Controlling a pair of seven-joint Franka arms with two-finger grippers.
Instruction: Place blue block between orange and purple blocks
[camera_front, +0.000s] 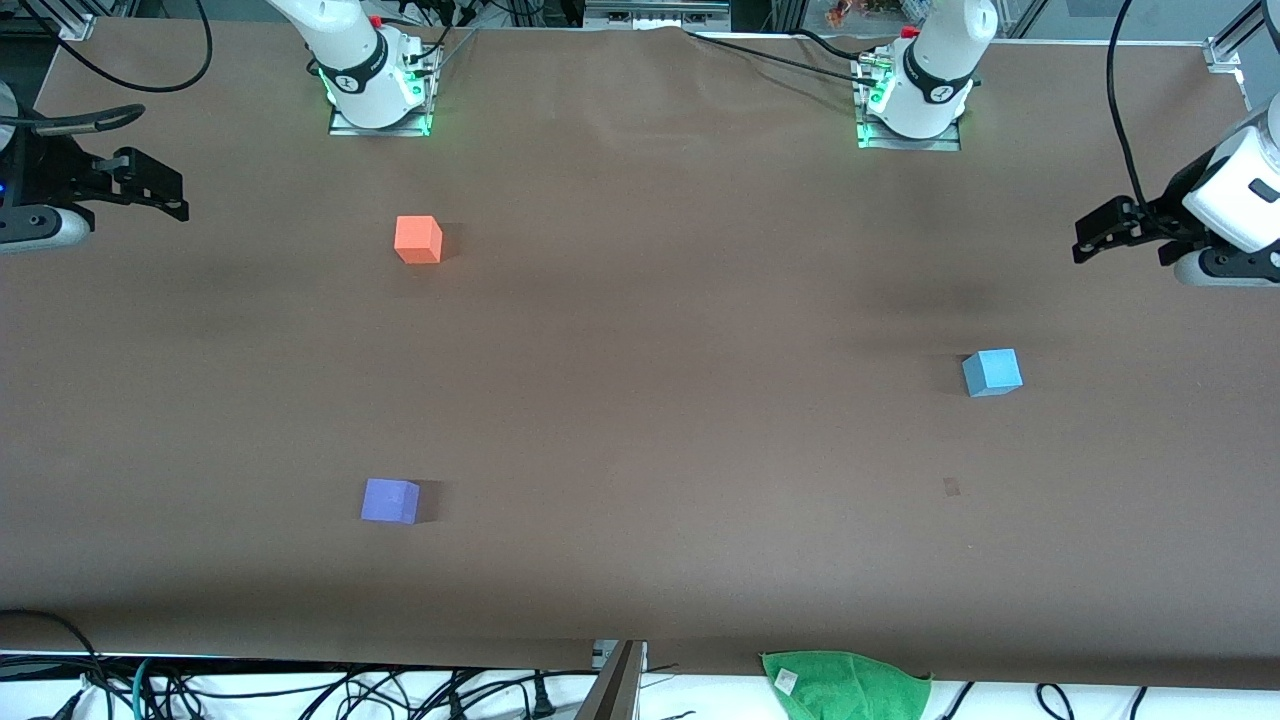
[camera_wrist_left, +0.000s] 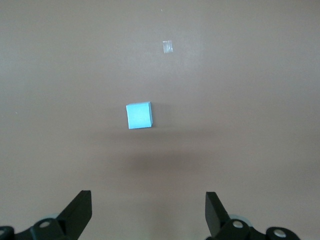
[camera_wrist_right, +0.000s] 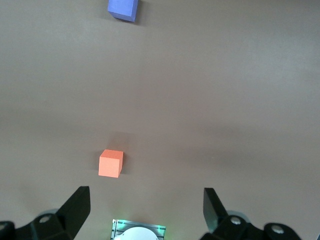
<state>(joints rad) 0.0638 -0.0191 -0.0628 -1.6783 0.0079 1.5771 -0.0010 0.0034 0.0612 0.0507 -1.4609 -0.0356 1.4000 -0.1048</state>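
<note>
1. The blue block (camera_front: 992, 372) sits alone on the table (camera_front: 640, 420) toward my left arm's end, about midway between the base edge and the front-camera edge. It is well apart from the other two blocks.
2. The orange block (camera_front: 418, 239) and the purple block (camera_front: 390, 500) both lie toward my right arm's end. Orange is nearer the base edge, purple nearer the front-camera edge, with bare table between them. That gap is the target.
3. My left gripper (camera_front: 1083, 240) hangs in the air at the left arm's end of the table. In the left wrist view the blue block (camera_wrist_left: 139, 115) lies ahead of the fingers, roughly centred between them, with one flat face turned slightly off square. A cube has no long axis; I judge a small wrist turn would align the fingers to its faces.
4. Left gripper: spread wide, holding nothing, touching nothing.
5. My right gripper (camera_front: 178, 198) waits at the opposite end edge, also wide and empty.
6. Judgement: the left arm is clearly nearer the blue block, so it should make the pick, then carry toward the right arm's end.
</note>
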